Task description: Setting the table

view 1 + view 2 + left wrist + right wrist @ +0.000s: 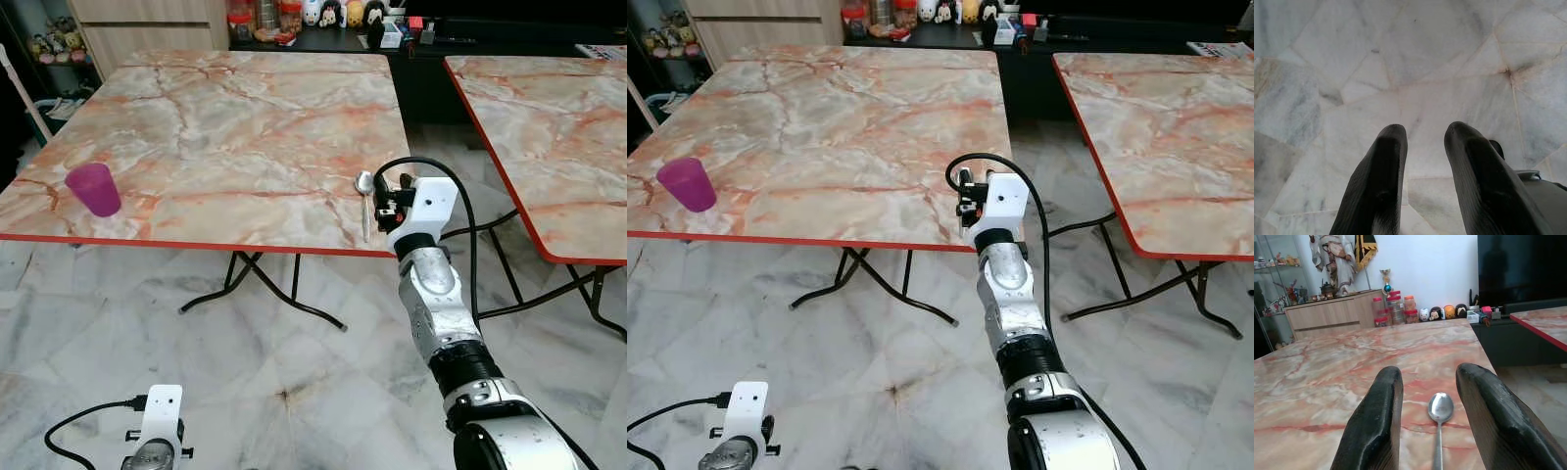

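1. Your right tool [1425, 431] is hovering at the near edge of the marble counter [225, 127], its fingers [1376, 426] spread wide and holding nothing.
2. The metal spoon [1440, 418] is lying flat on the counter below those fingers, bowl pointing away.
3. You are judging the spoon's placement; next, either lift clear or come down and close gently on the handle.
4. The purple cup [93, 188] is standing well apart, at the counter's left edge.
5. Your left tool [1425, 181] is hanging idle, fingers apart, over the marble floor [1400, 58].

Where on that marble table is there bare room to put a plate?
Most of the table is bare: the broad stretch between the purple cup near its left edge and the spoon near its right front corner. That corner is taken, with the right gripper open above the spoon.
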`<state>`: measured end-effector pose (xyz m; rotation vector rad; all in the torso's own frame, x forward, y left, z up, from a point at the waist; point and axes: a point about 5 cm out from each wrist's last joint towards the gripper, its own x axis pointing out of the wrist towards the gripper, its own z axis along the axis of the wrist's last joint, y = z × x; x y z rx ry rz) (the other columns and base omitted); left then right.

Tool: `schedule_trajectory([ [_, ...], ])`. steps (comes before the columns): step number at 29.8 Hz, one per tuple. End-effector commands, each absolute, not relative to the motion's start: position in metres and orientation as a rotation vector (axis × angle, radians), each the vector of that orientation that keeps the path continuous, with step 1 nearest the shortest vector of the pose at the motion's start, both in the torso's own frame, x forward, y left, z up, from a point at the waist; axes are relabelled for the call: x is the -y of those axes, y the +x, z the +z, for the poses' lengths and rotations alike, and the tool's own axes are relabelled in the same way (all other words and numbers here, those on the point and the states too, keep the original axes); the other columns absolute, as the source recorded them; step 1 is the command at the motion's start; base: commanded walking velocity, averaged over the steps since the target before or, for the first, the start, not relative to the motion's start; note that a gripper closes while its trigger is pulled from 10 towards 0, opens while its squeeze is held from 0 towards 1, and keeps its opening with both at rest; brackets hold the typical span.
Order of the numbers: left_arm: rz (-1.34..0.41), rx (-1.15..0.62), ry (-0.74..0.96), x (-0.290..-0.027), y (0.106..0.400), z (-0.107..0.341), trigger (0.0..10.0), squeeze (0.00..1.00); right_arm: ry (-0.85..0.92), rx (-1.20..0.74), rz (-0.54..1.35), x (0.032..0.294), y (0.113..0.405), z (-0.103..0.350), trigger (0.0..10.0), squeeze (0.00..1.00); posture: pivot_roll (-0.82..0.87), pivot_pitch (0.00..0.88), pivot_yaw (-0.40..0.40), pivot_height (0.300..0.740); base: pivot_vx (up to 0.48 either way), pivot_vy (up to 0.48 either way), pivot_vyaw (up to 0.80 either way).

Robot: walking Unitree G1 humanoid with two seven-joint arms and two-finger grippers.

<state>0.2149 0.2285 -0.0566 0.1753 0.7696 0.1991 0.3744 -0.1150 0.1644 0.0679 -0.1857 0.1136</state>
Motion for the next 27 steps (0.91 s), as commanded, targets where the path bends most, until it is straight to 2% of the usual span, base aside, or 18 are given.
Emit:
schedule_trajectory([
  [1,0.195,-0.776,0.184,-0.2297,0.2135,-0.0572,10.0,0.00,0.074,0.166,0.097,0.1187,0.3752,0.1617,10.0,0.00,0.05,0.133,0.004,0.740,0.262,0.000,0.00],
  [27,0.201,-0.785,0.198,-0.2336,0.2106,-0.0581,10.0,0.00,0.093,0.178,0.094,0.1182,0.3776,0.1647,10.0,0.00,0.06,0.095,0.004,0.740,0.282,0.000,0.00],
])
